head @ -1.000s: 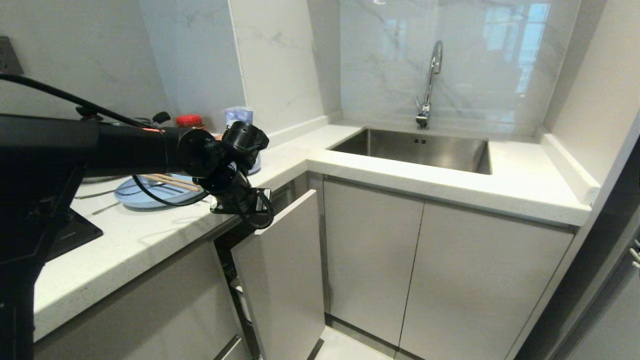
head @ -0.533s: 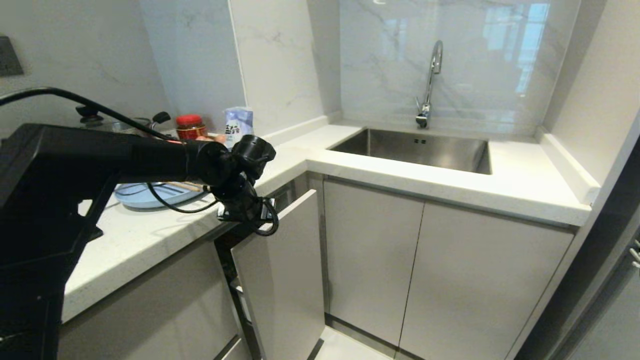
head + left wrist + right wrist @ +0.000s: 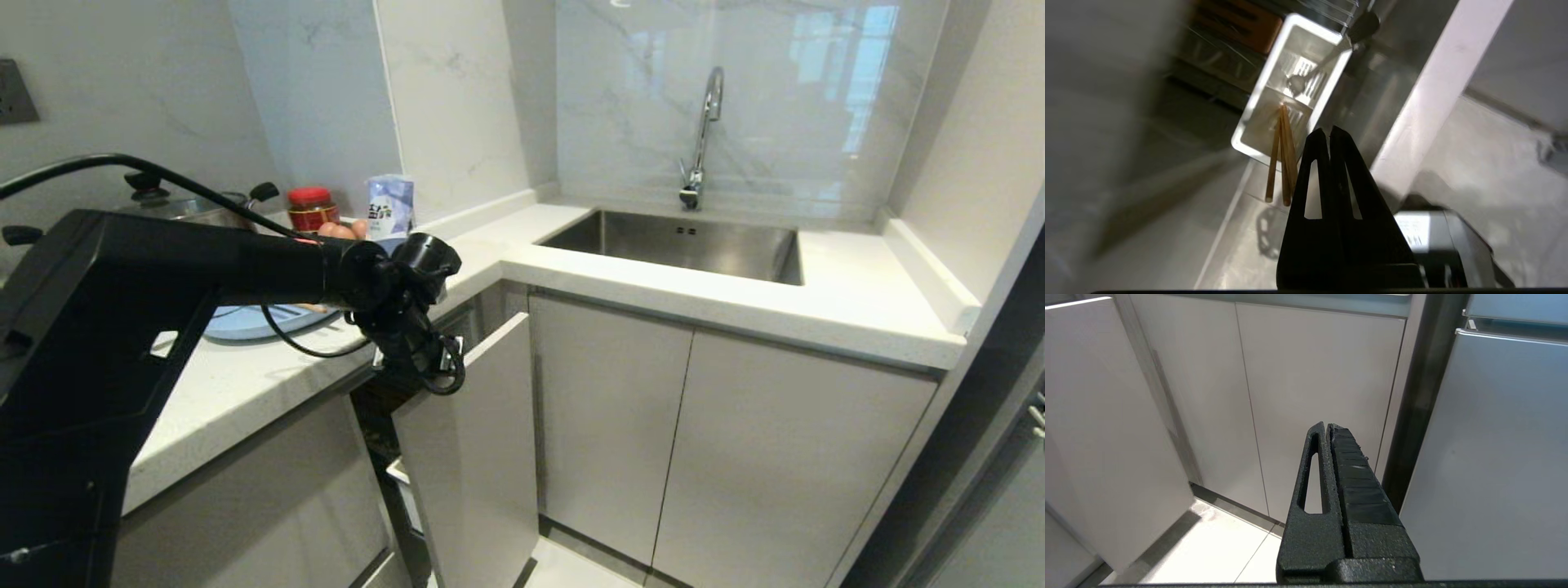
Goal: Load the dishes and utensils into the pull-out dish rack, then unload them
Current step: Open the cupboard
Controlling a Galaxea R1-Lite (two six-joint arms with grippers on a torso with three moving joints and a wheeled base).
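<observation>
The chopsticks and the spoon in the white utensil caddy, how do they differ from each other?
The chopsticks are light wood and come as a few straight thin sticks; the spoon is a single piece of silver metal with a rounded bowl. The chopsticks stand in one compartment of the utensil caddy, with their ends sticking out past its rim nearest the shut left gripper; the spoon sits in the next compartment, bowl down. Both lean inside the same caddy.

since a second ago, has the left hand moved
Yes. The black left hand, shut and empty, has shifted right and down against the white countertop edge, from beside the light-blue round plate to the pale grey pull-out front.
</observation>
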